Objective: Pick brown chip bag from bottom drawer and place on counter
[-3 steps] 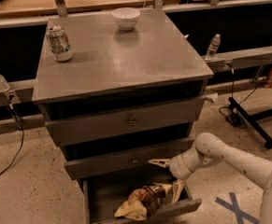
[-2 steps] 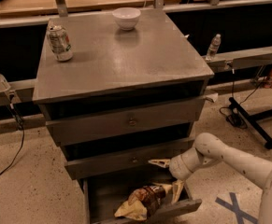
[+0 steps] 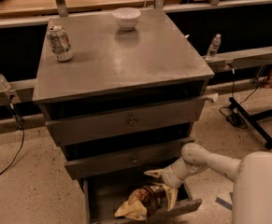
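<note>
- The gripper [image 3: 161,185] is hanging over the right part of the bottom drawer [image 3: 175,212], just under the front of the middle drawer [image 3: 126,159].
- Its two pale fingers are standing spread apart, one pointing left above the bag and the other reaching down at the bag's right end. I cannot tell whether either finger is actually touching it.
- The white arm [image 3: 212,162] is reaching in from the lower right, bending at a rounded joint beside the cabinet's right edge.
- The brown chip bag [image 3: 142,203] is lying crumpled inside the bottom drawer, near its front lip, with its pale-yellow end pointing left.
- The bottom drawer is standing pulled out. The middle drawer and the top drawer [image 3: 126,123] are each sitting slightly open above it.
- The grey metal worktop [image 3: 126,55] of the cabinet is carrying a silver soda can [image 3: 60,43], standing upright near its back-left corner.
- A white bowl [image 3: 126,18] is sitting near the worktop's back edge, well apart from the can.
- A small clear bottle [image 3: 213,45] is standing on a rail to the right of the cabinet.
</note>
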Robot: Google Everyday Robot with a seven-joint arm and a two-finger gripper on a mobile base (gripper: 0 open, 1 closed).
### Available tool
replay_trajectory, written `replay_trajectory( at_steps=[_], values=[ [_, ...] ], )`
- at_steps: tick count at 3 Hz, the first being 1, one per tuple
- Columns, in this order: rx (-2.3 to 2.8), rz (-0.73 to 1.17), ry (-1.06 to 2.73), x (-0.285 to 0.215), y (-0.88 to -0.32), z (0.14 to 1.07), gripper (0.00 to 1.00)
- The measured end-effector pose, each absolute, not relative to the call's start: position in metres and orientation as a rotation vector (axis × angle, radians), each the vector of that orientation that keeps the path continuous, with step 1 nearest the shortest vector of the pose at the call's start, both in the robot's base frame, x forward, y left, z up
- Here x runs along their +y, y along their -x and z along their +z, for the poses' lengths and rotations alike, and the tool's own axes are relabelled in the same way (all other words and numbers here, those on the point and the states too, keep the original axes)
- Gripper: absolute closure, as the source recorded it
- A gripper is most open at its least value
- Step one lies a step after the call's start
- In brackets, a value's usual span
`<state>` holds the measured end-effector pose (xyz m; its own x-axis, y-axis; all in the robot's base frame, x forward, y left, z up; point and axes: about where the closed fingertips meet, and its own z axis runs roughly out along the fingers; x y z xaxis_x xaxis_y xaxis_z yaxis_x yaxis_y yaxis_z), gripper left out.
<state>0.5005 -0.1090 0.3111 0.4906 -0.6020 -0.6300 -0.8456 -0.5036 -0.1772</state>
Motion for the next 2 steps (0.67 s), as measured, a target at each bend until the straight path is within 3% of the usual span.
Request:
replay_trajectory(
  at_steps=[2],
  values=[
    [1.235,0.52,2.428,-0.115,-0.508,0.25,0.15]
  ],
)
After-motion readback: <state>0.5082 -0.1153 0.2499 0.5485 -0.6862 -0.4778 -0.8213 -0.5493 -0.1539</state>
